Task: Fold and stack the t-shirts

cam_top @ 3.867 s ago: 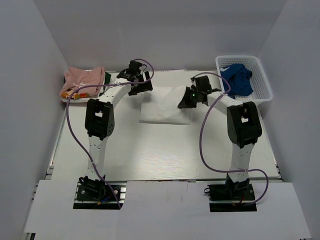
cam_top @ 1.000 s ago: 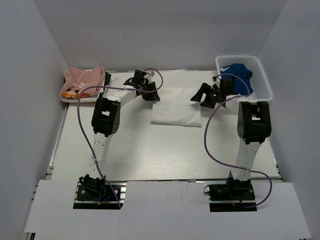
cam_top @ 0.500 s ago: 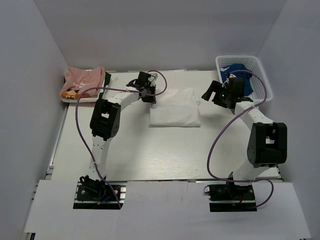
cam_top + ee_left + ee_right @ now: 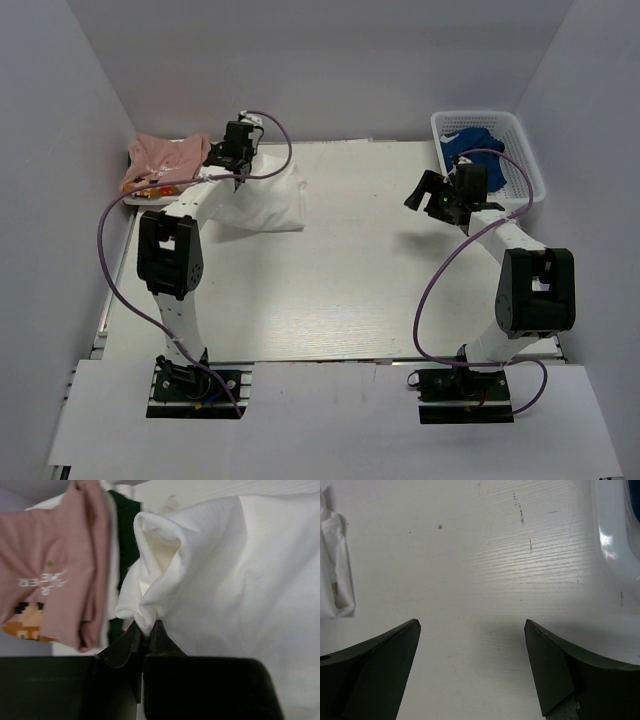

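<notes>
A folded white t-shirt [image 4: 262, 200] lies at the back left of the table, plain side up, its left edge bunched and lifted. My left gripper [image 4: 238, 158] is shut on that bunched edge [image 4: 145, 622]. Just left of it, a folded pink t-shirt [image 4: 165, 157] with orange print rests on a stack; in the left wrist view the pink cloth [image 4: 60, 575] fills the left side. My right gripper [image 4: 428, 193] hovers open over bare table near the basket, nothing between its fingers [image 4: 370, 665].
A white basket [image 4: 524, 160] at the back right holds blue cloth [image 4: 478, 150]. A dark green layer [image 4: 124, 535] shows under the pink t-shirt. White walls close in the table on both sides and behind.
My left gripper closed on the white t-shirt's edge and dragged it left across the table, up beside the pink one. The right arm let go earlier and pulled back toward the basket.
</notes>
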Action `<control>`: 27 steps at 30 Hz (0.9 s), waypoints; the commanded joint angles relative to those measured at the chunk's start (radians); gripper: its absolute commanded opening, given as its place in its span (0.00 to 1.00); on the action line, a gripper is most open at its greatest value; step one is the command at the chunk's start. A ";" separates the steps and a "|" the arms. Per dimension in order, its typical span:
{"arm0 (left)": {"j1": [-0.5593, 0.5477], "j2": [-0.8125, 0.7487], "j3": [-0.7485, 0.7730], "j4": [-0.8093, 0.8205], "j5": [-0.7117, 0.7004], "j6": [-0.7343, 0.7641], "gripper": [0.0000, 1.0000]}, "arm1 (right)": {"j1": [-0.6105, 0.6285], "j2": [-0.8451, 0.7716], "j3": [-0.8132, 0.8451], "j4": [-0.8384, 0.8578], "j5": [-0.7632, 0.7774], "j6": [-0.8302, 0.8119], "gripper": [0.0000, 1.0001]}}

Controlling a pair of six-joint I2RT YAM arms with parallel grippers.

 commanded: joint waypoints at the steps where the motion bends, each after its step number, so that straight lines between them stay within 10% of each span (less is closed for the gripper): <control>1: 0.060 -0.067 0.018 0.067 -0.104 0.142 0.00 | 0.004 -0.040 -0.002 0.067 0.009 -0.011 0.90; 27: 0.249 -0.020 0.454 -0.004 -0.037 0.339 0.00 | 0.013 -0.032 0.045 0.053 -0.077 -0.020 0.90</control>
